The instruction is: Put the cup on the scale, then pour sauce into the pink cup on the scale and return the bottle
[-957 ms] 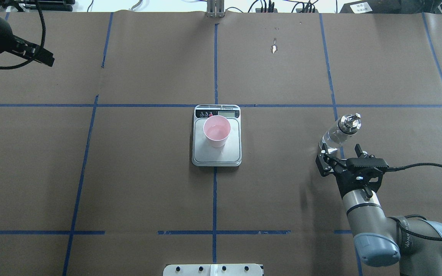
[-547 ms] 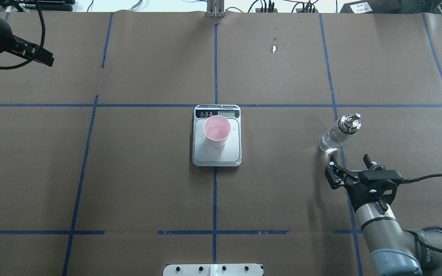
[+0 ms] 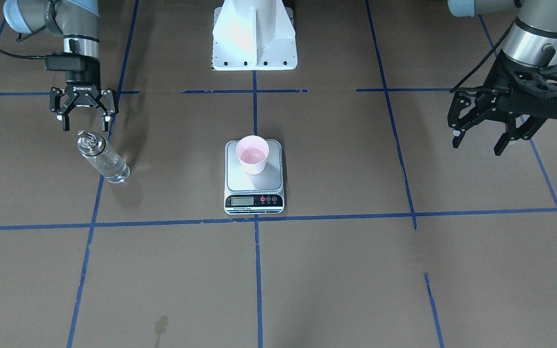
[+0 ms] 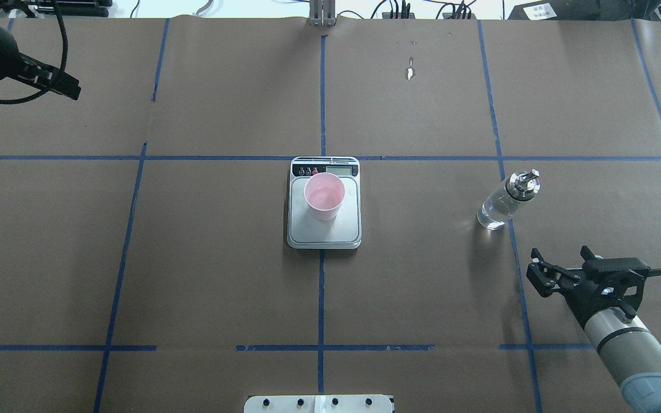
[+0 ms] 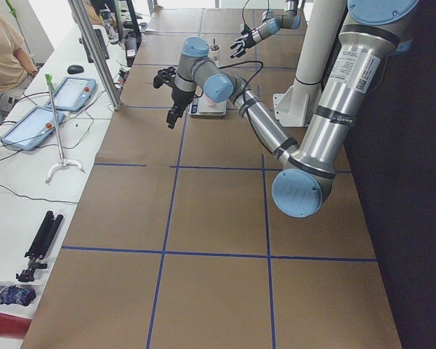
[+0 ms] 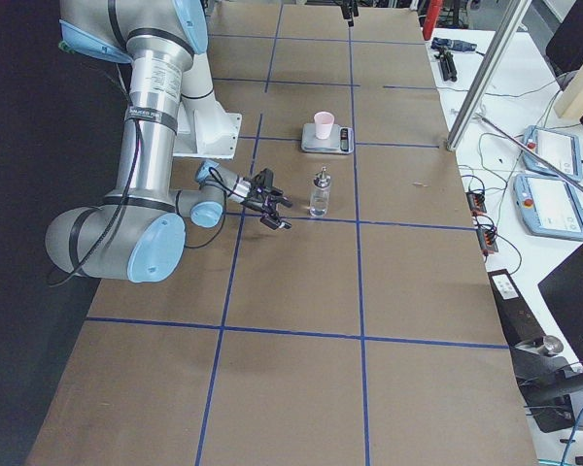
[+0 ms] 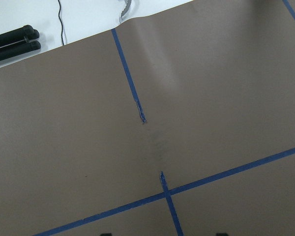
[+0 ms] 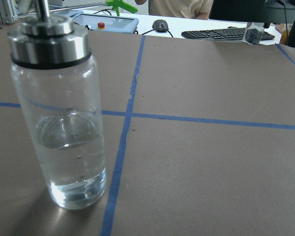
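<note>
Bottle: the bottle [image 4: 505,201] is standing upright on the bench [image 4: 193,258], gripped by nothing, well to the robot's right of the scale [image 4: 325,234].
Cup: the cup [image 4: 324,196] is sitting on the scale's platform, toward its display end.
Change: the right tool [image 4: 560,259] is pulling back toward the robot. A second ago its fingers were flanking the bottle's base; now it is hanging well apart from it, fingers spread and holding nothing.
Meaning: the bottle is looking returned and released, so the task is probably finishing, with only the arm's retreat left.
Left tool: the left tool [image 3: 476,145] is hovering far off on the other side, fingers spread and holding nothing.
Views: the right wrist view is showing the sauce [image 8: 71,162] filling roughly the lower half of the glass, a level the overhead view is not giving. The front-facing view is showing both tools whole, while the overhead view is showing the left one at its edge.
</note>
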Tool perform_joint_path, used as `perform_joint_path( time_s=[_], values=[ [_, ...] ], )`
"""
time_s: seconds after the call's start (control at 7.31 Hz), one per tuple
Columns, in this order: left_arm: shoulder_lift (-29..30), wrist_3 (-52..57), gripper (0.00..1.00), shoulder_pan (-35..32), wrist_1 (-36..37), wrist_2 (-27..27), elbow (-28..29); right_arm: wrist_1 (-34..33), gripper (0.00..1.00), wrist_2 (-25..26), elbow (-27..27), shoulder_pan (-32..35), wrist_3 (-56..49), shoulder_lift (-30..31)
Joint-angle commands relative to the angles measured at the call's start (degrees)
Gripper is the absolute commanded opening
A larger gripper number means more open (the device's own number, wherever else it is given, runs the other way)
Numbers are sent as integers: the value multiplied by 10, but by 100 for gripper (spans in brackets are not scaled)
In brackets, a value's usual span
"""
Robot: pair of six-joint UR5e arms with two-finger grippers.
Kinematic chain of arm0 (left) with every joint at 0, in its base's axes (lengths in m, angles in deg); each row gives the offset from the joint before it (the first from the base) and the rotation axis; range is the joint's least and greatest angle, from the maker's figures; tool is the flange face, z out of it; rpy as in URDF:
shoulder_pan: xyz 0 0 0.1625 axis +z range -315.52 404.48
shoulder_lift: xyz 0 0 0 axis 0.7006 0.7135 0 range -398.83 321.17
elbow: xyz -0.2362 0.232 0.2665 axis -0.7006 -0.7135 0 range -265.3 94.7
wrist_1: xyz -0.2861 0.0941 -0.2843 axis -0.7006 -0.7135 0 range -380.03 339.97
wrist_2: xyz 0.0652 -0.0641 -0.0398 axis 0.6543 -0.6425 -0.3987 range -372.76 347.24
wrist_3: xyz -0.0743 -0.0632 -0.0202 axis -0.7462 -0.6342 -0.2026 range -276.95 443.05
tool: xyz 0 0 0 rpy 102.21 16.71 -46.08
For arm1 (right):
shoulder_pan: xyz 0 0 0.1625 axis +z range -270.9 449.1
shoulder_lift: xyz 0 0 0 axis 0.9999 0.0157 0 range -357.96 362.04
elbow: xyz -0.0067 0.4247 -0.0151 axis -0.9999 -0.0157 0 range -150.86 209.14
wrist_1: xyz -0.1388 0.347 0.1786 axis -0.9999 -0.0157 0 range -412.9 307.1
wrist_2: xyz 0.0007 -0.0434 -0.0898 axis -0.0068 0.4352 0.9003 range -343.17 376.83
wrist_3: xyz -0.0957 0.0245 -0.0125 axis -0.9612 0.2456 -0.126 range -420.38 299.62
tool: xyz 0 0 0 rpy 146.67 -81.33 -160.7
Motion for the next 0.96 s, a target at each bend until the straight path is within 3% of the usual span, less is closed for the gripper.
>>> perform_joint_path(
  time_s=[0.0,0.27,0.55,0.82],
  values=[
    [0,0,77,1,0,0,2,100,100,-94,-7,55,-87,33],
    [0,0,77,2,1,-1,6,109,100,-256,-10,200,-192,24],
    [-5,11,77,1,-4,-3,25,103,100,-494,-21,395,-318,2],
    [-8,99,77,-52,-5,-9,65,45,100,-701,-101,545,-380,-86]
  ],
)
